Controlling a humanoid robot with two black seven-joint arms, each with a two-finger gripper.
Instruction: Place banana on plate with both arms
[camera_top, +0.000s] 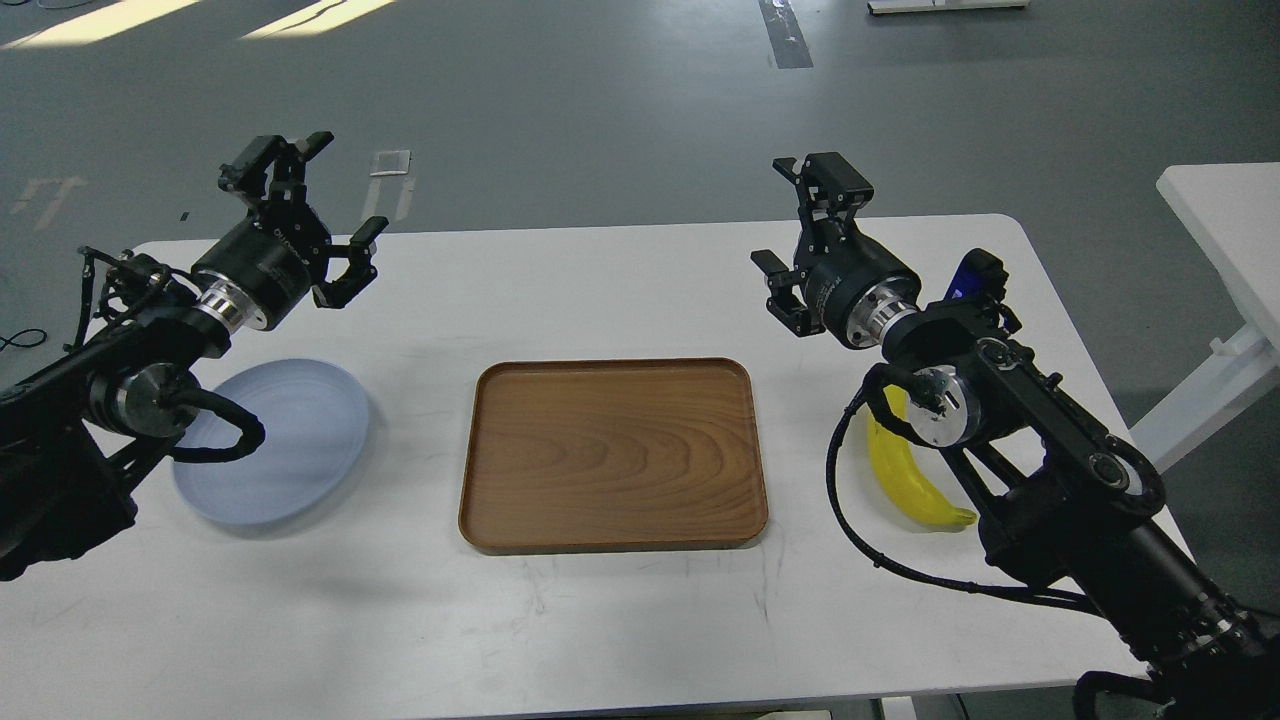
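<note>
Yellow banana (908, 478), pale blue plate (300, 440), brown wood-grained tray (612, 455), white table (600, 620).

Banana (912, 482) right of tray (612, 455), plate (290, 440) left.

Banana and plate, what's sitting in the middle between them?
In the head view, a brown wooden tray lies on the table between the banana and the plate, with nothing on it.

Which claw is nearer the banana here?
Right. The right claw hangs open above the table beyond the banana, which lies under that arm. The left claw, also open, is far across the tray, above the plate.
</note>
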